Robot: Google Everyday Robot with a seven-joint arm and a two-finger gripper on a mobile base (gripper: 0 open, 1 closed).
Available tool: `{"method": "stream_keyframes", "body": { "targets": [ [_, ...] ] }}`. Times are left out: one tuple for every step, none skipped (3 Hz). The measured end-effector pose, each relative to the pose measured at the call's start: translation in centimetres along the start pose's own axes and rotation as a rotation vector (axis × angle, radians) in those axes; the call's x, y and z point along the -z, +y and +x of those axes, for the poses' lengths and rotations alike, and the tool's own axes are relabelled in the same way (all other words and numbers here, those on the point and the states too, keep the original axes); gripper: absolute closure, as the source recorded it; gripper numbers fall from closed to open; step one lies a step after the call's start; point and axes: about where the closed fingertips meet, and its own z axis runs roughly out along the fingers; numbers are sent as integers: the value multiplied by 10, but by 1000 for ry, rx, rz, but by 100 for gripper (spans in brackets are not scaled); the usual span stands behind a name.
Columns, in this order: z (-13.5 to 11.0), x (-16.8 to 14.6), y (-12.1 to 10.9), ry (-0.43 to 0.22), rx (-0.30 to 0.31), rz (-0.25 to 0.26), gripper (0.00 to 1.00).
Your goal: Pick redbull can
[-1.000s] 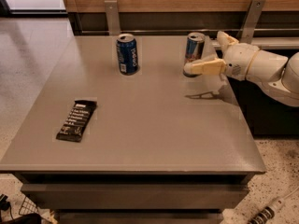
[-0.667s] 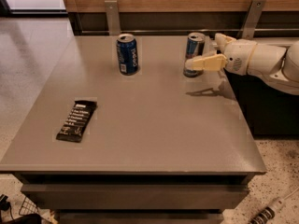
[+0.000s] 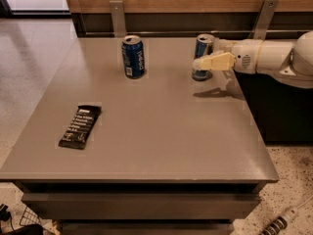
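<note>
The redbull can (image 3: 202,46), slim and blue and silver with a silver top, stands upright at the back right of the grey table (image 3: 161,136). My gripper (image 3: 205,54) reaches in from the right at the can's height. Its cream near finger (image 3: 212,62) crosses in front of the can's lower body, and the far finger (image 3: 221,43) shows just behind and to the right of the can's top. The jaws stand open around the can. The can's lower part is partly hidden by the near finger.
A wider dark-blue can with white lettering (image 3: 133,57) stands upright at the back middle. A black snack bar (image 3: 79,127) lies flat at the front left. Two metal brackets and a wooden wall run behind the table. The white arm (image 3: 276,58) extends over the right edge.
My gripper has moved left and slightly back towards the redbull can, so the fingers now straddle it. The cans and the snack bar have not moved.
</note>
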Motion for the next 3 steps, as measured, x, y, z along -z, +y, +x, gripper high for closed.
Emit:
{"method": "stream_keyframes", "body": {
  "targets": [
    [-2,-2,2,1,15,11,25],
    [-2,-4,4,2,15,6,48],
    [-2,-8,6,2,15,-1,80]
  ]
}}
